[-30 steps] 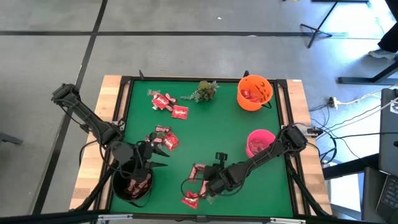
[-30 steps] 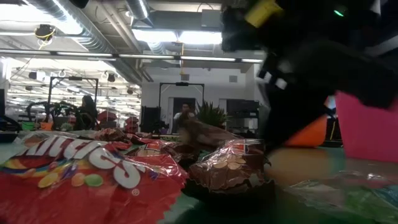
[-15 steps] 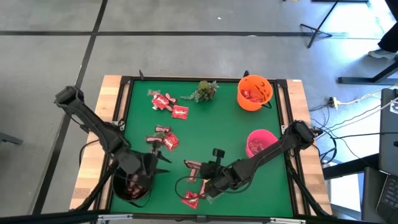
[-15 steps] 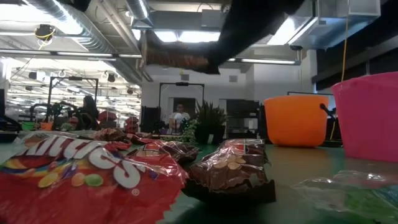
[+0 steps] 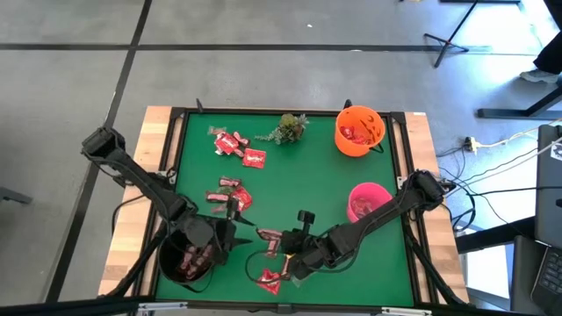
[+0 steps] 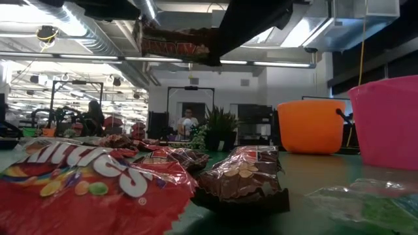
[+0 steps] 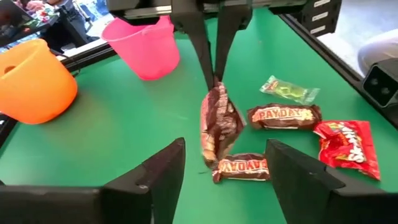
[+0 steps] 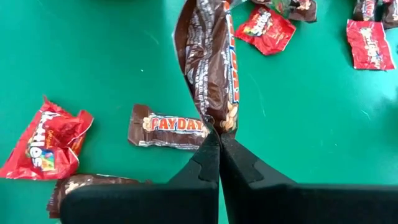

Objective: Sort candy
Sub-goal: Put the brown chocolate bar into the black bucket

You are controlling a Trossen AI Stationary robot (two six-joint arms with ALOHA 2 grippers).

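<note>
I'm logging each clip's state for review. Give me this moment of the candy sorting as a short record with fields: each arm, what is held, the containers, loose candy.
right end effector: shut on a brown candy bar, lifted off the green table near its front edge
left end effector: open, beside the black bowl, facing the held bar
black bowl: holds candy
orange bowl: back right, red candy inside
pink cup: right side; contents cannot tell
loose candy: Payday bars and red Skittles packets under the held bar; more red packets at back left
</note>
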